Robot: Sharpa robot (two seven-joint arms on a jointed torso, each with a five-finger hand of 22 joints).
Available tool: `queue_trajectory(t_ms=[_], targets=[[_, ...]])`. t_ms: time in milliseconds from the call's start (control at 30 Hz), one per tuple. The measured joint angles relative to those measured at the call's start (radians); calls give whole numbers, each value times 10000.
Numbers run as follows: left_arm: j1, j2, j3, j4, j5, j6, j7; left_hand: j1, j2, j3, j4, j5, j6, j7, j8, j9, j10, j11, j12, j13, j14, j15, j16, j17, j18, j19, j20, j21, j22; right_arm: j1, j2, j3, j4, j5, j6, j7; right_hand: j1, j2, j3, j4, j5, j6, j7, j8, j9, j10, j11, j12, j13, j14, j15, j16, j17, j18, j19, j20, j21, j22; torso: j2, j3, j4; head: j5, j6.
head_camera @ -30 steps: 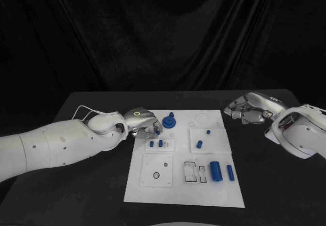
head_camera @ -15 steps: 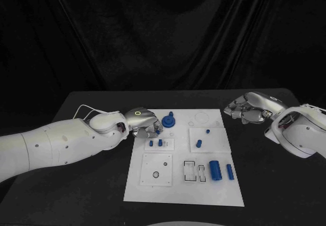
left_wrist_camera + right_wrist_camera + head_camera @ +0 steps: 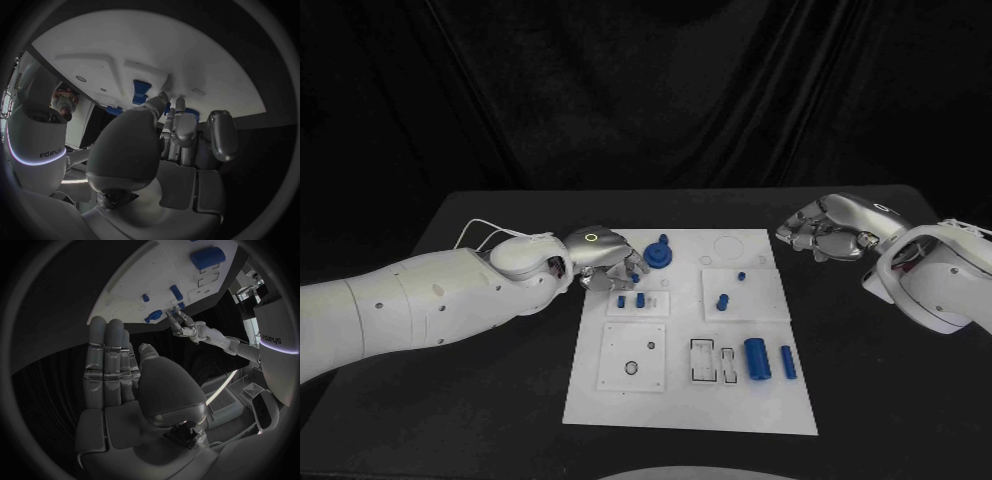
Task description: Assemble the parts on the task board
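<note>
The left robot hand point(image 3: 606, 262) hangs over the task board's point(image 3: 689, 405) left edge near its far corner, fingers curled down toward a small blue peg point(image 3: 622, 303); whether they pinch anything cannot be told. The right robot hand point(image 3: 822, 236) hovers off the board's far right corner over the table point(image 3: 473, 420), fingers loosely extended together, holding nothing. Two blue cylinders point(image 3: 757, 358) lie near the board's right edge.

We list two white arms with small dark screws, a thin white cable at the left wrist, silver left robot hand point(image 3: 606, 262) bearing a green ring mark, and silver right robot hand point(image 3: 822, 235).
</note>
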Motion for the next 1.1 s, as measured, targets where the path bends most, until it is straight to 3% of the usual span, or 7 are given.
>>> queue_trajectory(t_ms=[433, 500, 567, 733, 833, 933, 1100], targets=[[-4, -629, -1, 27, 83, -512, -164, -334, -247, -357, 355, -78, -443, -167, 0, -99, -258, 69, -72, 112, -538, 78, -667, -835, 8, -392, 60, -677, -1, -3, -95, 2, 73, -1, -42, -8, 348, -306, 237, -44, -153, -463, -39, -321, -124, -561, 104, -655, -320, 0, 0, 85, 20, 1, 0, 0, 46, 183, -7, -20, -6, -60, -129], [-4, -830, -1, 29, 360, -767, -142, -333, -245, -472, 470, -78, -381, -105, 39, -99, -791, 179, -202, 160, -2097, 256, -2220, -2565, 517, -1856, 190, -2863, -2, 8, -141, 1, 148, -27, -96, -11, 572, -412, 336, -60, -375, -701, -267, -441, -206, -828, 171, -928, -535, 11, 11, 85, -8, 0, -16, 16, 46, 219, -12, -26, -12, -96, -163], [-4, -997, -1, 37, 806, -994, -32, -333, -245, -718, 571, -78, -305, 42, 39, -99, -1744, 421, -273, 246, -4009, 615, -3790, -3643, 795, -4150, 430, -5998, -107, 74, -171, -8, 225, -100, -146, -20, 832, -510, 540, -90, -1439, -784, -439, -467, -272, -1120, 290, -1251, -833, -33, 123, 85, -70, 0, -93, 93, 46, 220, -14, -31, -12, -155, -177], [2, -1545, 1, 140, 3249, -1329, 1046, -417, -292, -1904, 1499, 288, -540, 598, 53, -180, -4922, 199, 160, 399, -7732, 1457, -6601, -5247, 773, -7449, 864, -9224, -917, 520, -177, -5, 486, -769, -173, -192, 954, -980, 734, -97, -2788, -695, -516, -467, -345, -1601, 518, -1772, -1387, -49, 245, 85, -165, 1, -144, 145, -13, 232, -19, -48, -8, -298, -244], [6, -1806, -2, 284, 5256, -1262, 2024, -848, -182, -2343, 1670, 674, -1336, 996, 35, -364, -7264, 596, 70, -203, -10338, 1674, -8454, -6641, 443, -10283, 1014, -11159, -1855, 848, -91, 5, 651, -1550, 18, -427, 1109, -1272, 806, -312, -3307, -768, -588, -505, -392, -2160, 601, -1983, -1604, -65, 260, 85, -167, 0, -241, 198, -116, 245, -28, -72, 0, -380, -265], [14, -1951, -1, 448, 7093, -1031, 2843, -1550, 206, -2902, 1724, 1011, -2618, 871, -62, -697, -9224, 395, -398, -1004, -12844, 1694, -11047, -9066, 454, -12599, 1134, -11880, -4285, 1070, 48, 14, 791, -2322, 386, -669, 1475, -1536, 1036, -692, -3396, -1201, -871, -544, -443, -3055, 573, -2002, -1845, -449, 184, 7, -163, 0, -638, 197, -286, 327, -33, -104, 19, -461, -305], [16, -2047, 1, 727, 10272, -95, 3674, -2209, 789, -3718, 1743, 1290, -3679, 537, -138, -1019, -10263, -61, -625, -1587, -13512, 1538, -12246, -10330, 708, -13152, 1040, -11929, -5863, 1201, 343, 6, 867, -3466, 1238, -925, 2285, -1616, 1906, -1399, -3380, -1188, -835, -448, -387, -3437, 503, -1742, -2011, -798, 135, 138, -30, 0, -877, 126, -292, 777, -49, -177, 73, -772, -197]])
